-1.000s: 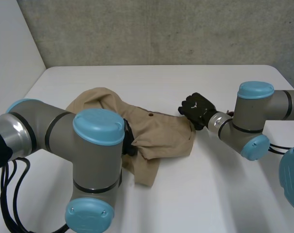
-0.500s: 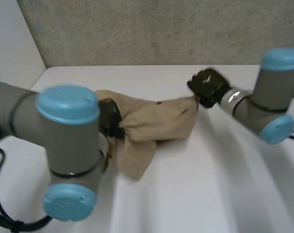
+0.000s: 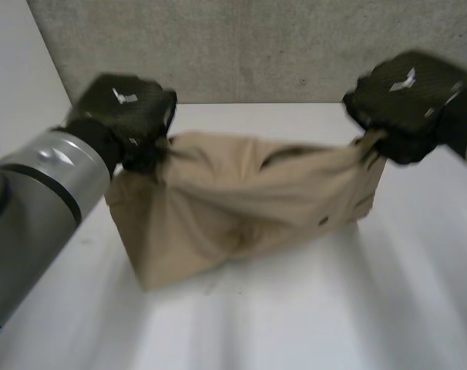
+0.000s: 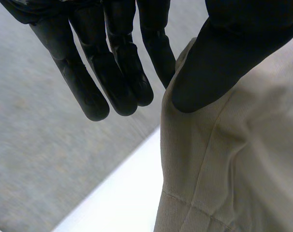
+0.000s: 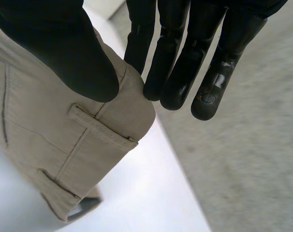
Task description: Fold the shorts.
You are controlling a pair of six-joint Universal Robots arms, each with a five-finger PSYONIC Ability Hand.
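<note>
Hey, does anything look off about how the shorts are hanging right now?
The shorts hang unevenly between the left hand and right hand. They are creased and bunched in the middle, and the bottom near the left hand droops lower than near the right. No tear shows.

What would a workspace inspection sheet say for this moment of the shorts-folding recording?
Surface: white table.
Job's things: tan shorts, held up and stretched between both hands.
Clutter: nothing seen.
Hands: left hand pinches one upper end of the shorts; right hand pinches the other end, beside a belt loop.
Cables: nothing seen.
Surroundings: grey wall behind the table.
</note>
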